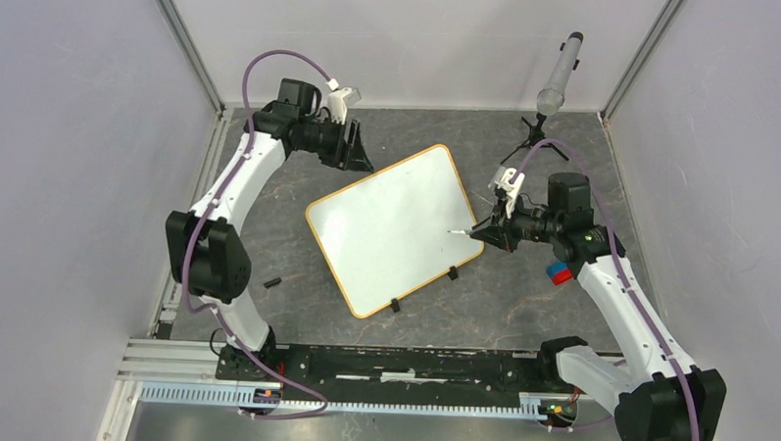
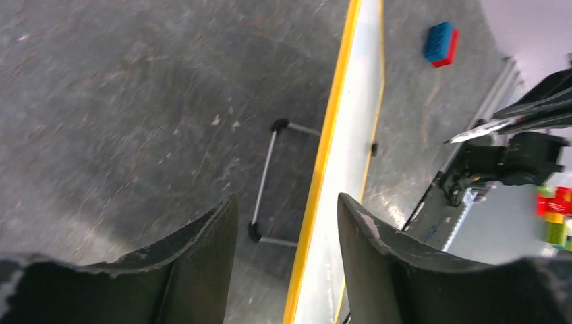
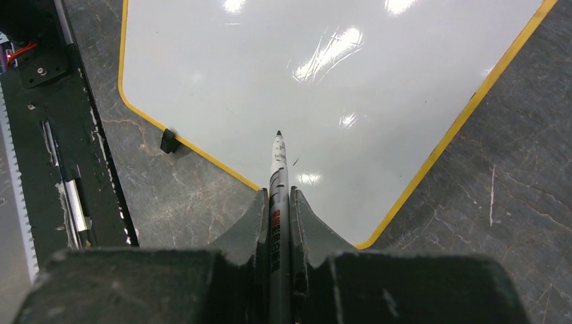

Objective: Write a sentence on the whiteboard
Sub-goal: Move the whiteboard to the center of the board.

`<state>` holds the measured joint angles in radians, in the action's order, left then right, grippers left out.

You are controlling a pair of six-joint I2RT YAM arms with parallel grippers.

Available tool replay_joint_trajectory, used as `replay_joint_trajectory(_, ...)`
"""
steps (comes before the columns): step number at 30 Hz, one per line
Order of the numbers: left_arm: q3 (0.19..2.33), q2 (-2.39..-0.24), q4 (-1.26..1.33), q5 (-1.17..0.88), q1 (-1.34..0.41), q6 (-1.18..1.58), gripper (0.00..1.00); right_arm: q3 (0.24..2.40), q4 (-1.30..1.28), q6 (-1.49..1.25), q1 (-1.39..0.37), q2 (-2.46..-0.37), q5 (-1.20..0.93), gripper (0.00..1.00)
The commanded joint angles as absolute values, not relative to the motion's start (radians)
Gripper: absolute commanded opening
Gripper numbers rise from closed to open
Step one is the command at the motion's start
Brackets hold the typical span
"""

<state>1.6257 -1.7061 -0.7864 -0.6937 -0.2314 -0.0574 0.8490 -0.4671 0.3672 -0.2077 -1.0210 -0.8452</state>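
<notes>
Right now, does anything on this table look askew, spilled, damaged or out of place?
The whiteboard lies turned diagonally, not square to the table. A small black piece, possibly a marker cap, lies loose left of the board. Nothing looks spilled or broken.

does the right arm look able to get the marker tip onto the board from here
Likely yes: the right hand holds the marker with its tip over the board, and nothing lies between them.
</notes>
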Motion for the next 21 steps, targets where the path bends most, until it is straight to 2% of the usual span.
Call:
replay_joint_trajectory(1, 1.708, -1.762, -0.652, -0.901, -0.231, 0.068, 0.58, 0.882, -0.477, 0.376, -0.212, -1.002, -0.849, 0.0)
replay_joint_trajectory(6, 1.671, -1.798, -0.563, -0.97, -0.234, 0.141, 0.44, 0.896, -0.507, 0.389, -0.213, -1.004, -0.847, 0.0)
replay_joint_trajectory(9, 1.648, -1.812, -0.529, -0.998, -0.241, 0.173, 0.41, 0.901, -0.509, 0.388, -0.213, -1.006, -0.847, 0.0)
replay_joint_trajectory(15, 1.632, -1.829, -0.529, -0.985, -0.274, 0.174, 0.4, 0.913, -0.52, 0.388, -0.213, -1.018, -0.848, 0.0)
replay_joint_trajectory(21, 1.616, -1.842, -0.529, -0.95, -0.299, 0.166, 0.44, 0.913, -0.531, 0.389, -0.213, -1.016, -0.849, 0.0)
